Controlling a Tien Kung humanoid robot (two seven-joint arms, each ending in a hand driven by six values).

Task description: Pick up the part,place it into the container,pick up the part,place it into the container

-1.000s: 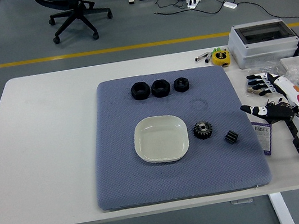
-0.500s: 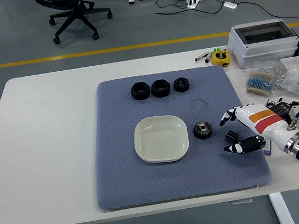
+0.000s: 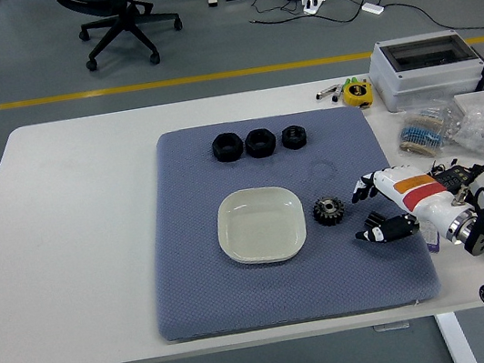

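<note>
Reaching in from the lower right corner, my right hand [image 3: 382, 207] sits low over the blue-grey mat [image 3: 193, 281], at about four o'clock from the white square dish [image 3: 260, 225]. My fingers [image 3: 365, 188] are spread, with the thumb [image 3: 381, 233] below them, and the small black gear [image 3: 374, 218] lies in the gap between thumb and fingers. I cannot tell whether any fingertip is touching it; nothing has closed around it, and it rests on the mat. The larger black gear [image 3: 328, 210] lies flat just beside the dish at its three o'clock, between the dish and my hand and apart from both. The dish holds nothing and sits near the middle of the mat. At twelve o'clock from the dish, near the mat's far edge, three black round parts stand in a row: a nut-like ring [image 3: 226, 147], a second ring [image 3: 261, 142] touching or nearly touching it, and a smaller ring [image 3: 294, 136] a little apart at the right end. On the white table [image 3: 74, 226] beyond the mat's far right corner lie a yellow tape measure [image 3: 356, 92] and a grey box with a clear lid [image 3: 423, 68]. Clear bags of small parts [image 3: 482, 127] lie at one o'clock from my hand.
</note>
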